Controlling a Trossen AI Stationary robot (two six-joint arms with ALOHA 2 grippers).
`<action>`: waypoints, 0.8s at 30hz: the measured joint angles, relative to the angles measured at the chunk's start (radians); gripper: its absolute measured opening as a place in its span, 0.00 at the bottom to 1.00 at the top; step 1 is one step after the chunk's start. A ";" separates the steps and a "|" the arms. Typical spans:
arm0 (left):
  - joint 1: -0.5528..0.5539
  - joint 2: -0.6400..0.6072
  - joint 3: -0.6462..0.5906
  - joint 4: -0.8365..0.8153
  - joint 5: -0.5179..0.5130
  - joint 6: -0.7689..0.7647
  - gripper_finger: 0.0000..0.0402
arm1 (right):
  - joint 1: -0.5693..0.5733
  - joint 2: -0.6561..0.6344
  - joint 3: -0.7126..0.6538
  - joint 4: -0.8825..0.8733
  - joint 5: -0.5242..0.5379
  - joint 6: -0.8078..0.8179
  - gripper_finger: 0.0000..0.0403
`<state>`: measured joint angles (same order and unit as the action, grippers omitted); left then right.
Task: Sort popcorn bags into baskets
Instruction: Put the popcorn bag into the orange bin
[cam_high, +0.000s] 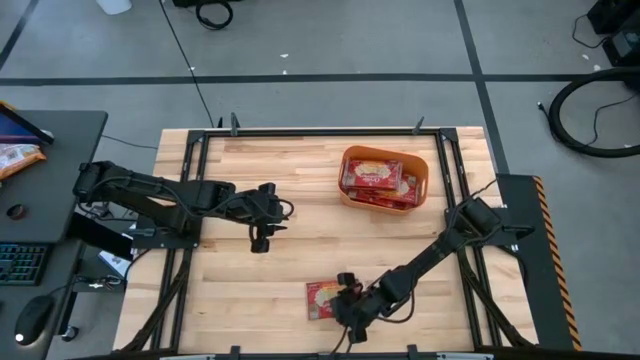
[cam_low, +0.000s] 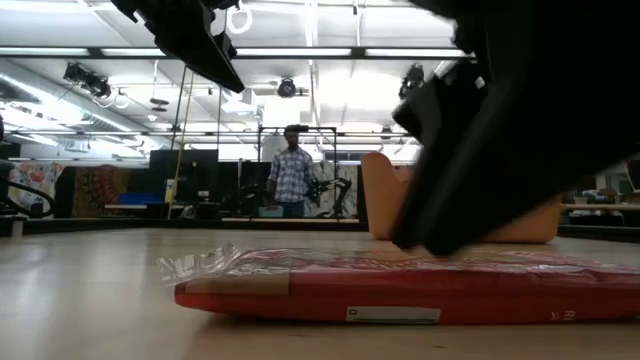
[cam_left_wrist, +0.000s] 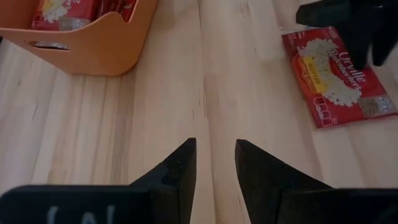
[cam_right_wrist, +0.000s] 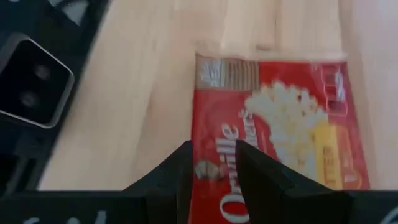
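Note:
One red popcorn bag lies flat on the wood near the table's near edge; it also shows in the low view, left wrist view and right wrist view. My right gripper hangs low over the bag's end, its fingers a narrow gap apart, and shows in the high view. The orange basket stands at the far right and holds several red bags. My left gripper waits over the table's middle, narrowly open and holding nothing. My right gripper comes slanting down from the table's right onto the bag's printed face near its right edge. The bag lies flat on the table. I cannot tell whether the fingertips touch it.
Bare wood lies between the basket and my left gripper. Black frame rails run along the table's sides. A desk with a keyboard and mouse stands to the left. A person stands far behind the table.

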<state>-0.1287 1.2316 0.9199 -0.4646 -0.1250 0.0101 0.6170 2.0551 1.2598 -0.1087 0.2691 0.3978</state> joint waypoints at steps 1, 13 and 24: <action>0.000 0.000 0.000 -0.001 0.000 0.000 0.29 | 0.000 0.004 0.003 -0.022 0.000 0.012 0.31; 0.000 0.000 0.000 0.000 0.000 -0.001 0.29 | -0.042 -0.003 0.007 -0.415 0.158 0.242 0.31; 0.000 0.000 0.000 -0.001 0.000 -0.004 0.29 | -0.069 -0.117 -0.004 -0.517 0.234 0.290 0.31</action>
<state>-0.1287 1.2316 0.9199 -0.4653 -0.1253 0.0061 0.5481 1.9385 1.2562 -0.6254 0.5033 0.6879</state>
